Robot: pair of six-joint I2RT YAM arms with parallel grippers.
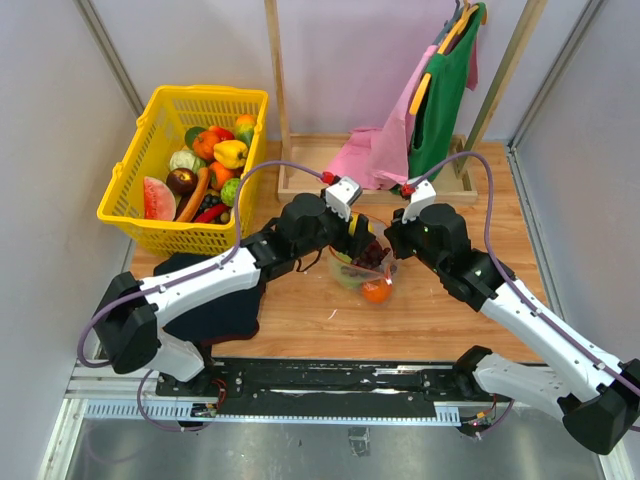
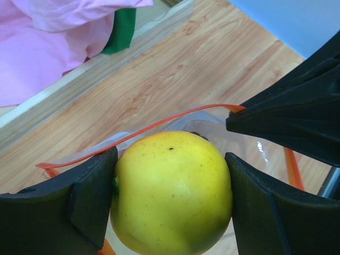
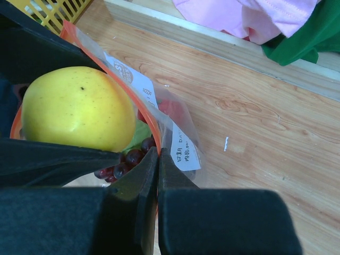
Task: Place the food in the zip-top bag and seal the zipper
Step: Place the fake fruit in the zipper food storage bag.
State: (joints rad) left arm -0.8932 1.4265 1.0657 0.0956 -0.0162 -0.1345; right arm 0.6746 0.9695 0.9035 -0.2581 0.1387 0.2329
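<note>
My left gripper [image 2: 170, 204] is shut on a yellow apple [image 2: 170, 191], one piece of the food, and holds it just above the mouth of the zip-top bag [image 1: 365, 272]. In the right wrist view the same yellow apple [image 3: 77, 109] sits over the opening. My right gripper [image 3: 158, 159] is shut on the bag's rim, pinching the red-orange zipper [image 3: 152, 127] and holding that side up. Inside the bag lie purple grapes [image 3: 125, 162], a green leafy piece [image 3: 139, 137] and an orange [image 1: 376, 291]. The zipper [image 2: 149, 129] arcs behind the apple. I see no slider tab.
A yellow basket [image 1: 180, 235] with several more fruits and vegetables stands at the back left. A pink cloth [image 1: 375, 150] and a green garment [image 1: 440, 100] hang on a wooden rack [image 1: 300, 150] behind the bag. A dark cloth [image 1: 215, 310] lies under the left arm.
</note>
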